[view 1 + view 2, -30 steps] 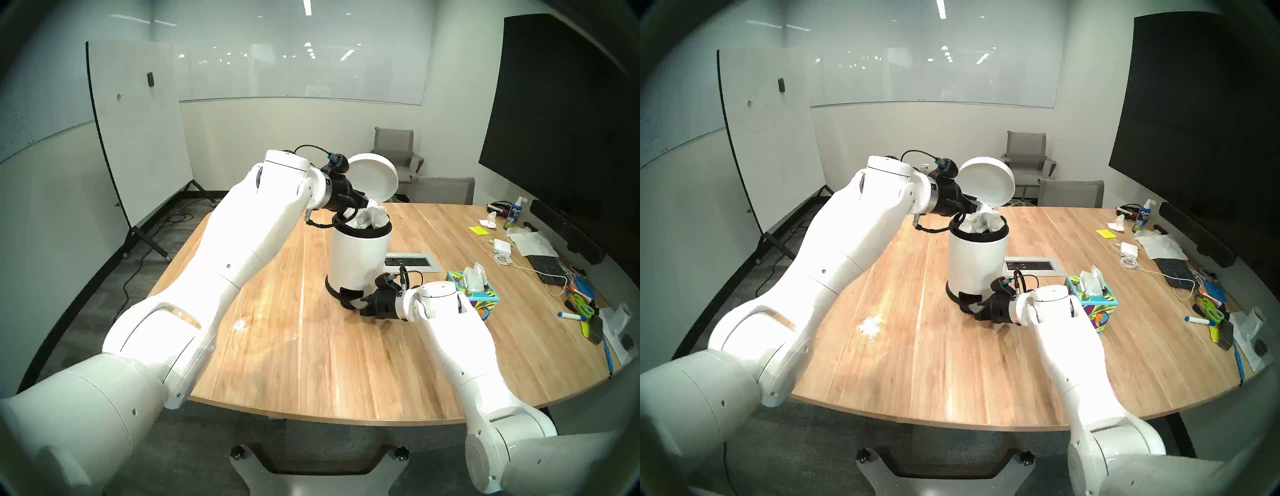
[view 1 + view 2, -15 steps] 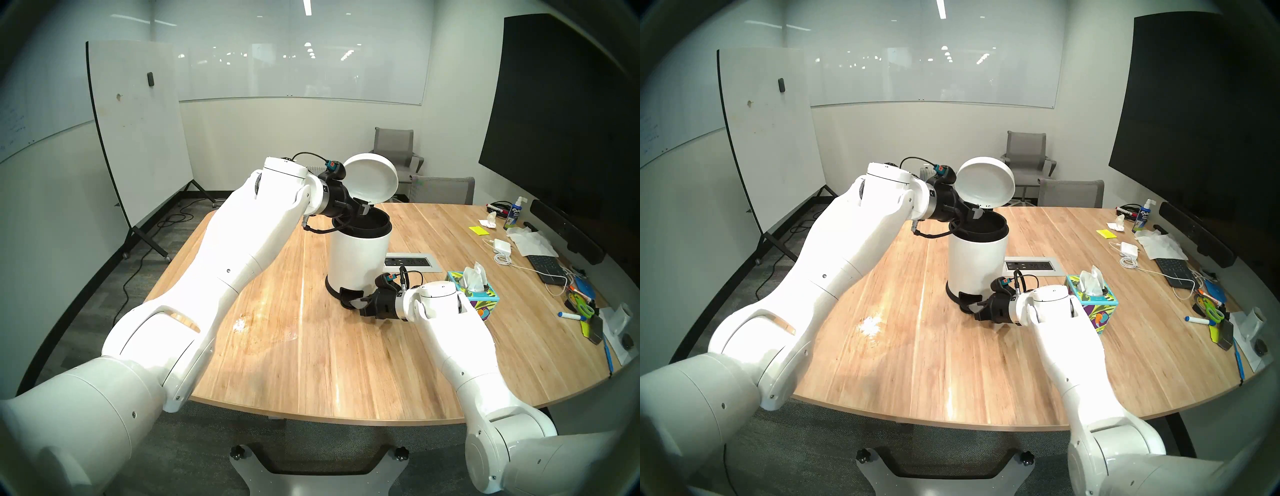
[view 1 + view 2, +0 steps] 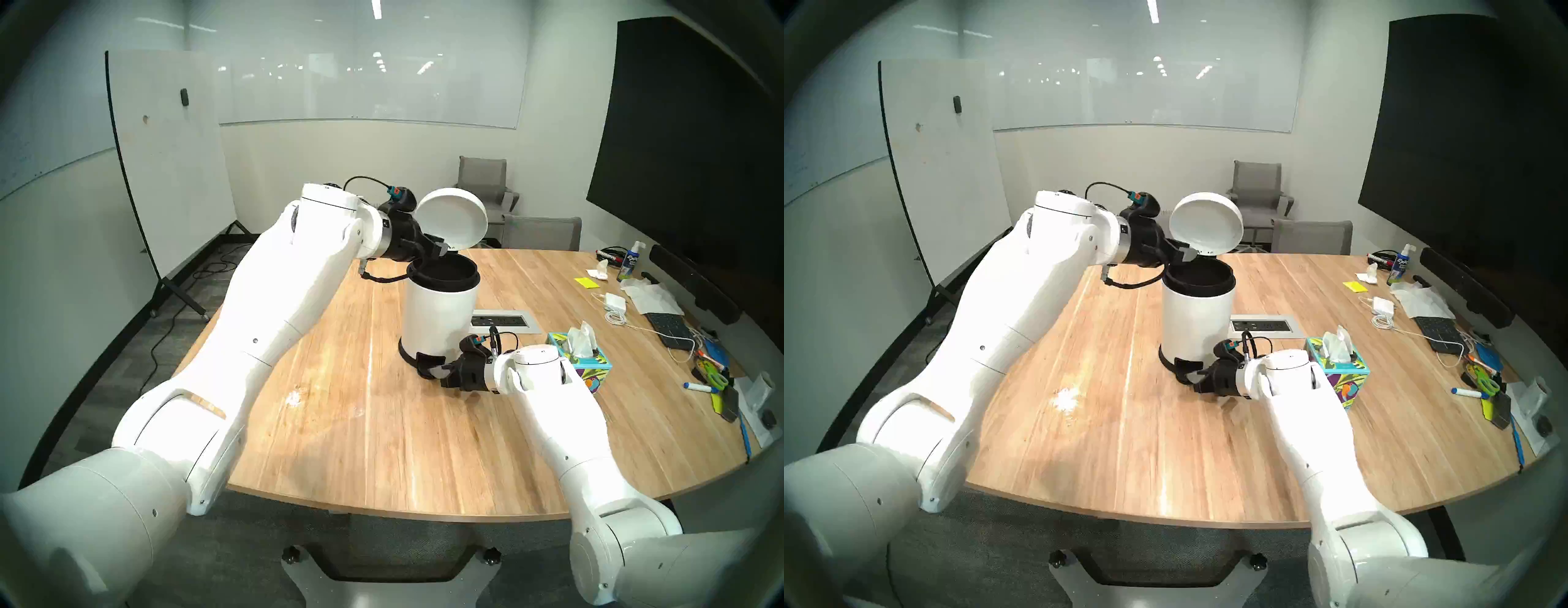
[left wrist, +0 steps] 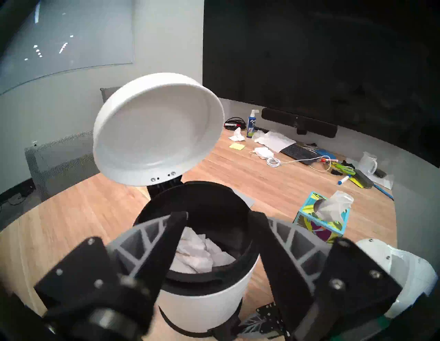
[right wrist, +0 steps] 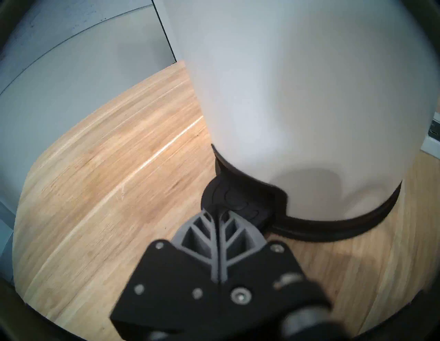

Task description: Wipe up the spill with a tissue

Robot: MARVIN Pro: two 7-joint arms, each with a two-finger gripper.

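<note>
White crumpled tissue (image 4: 197,254) lies in bin (image 4: 204,302): we judge it soft, light. Left gripper (image 4: 217,240) spread, empty, at bin's 10 o'clock; right gripper (image 5: 217,214) clenched on pedal (image 5: 238,204).

**Where everything sits right now**

Pedal bin (image 3: 439,316) stands mid-worktop (image 3: 424,446), lid (image 3: 452,218) up, crumpled tissue (image 4: 198,253) inside. Tissue box (image 3: 579,358) is just right of it, power outlet (image 3: 502,321) behind. Spill (image 3: 293,398) lies nearer, off left. Keyboard (image 3: 667,329) and clutter are far right.
</note>
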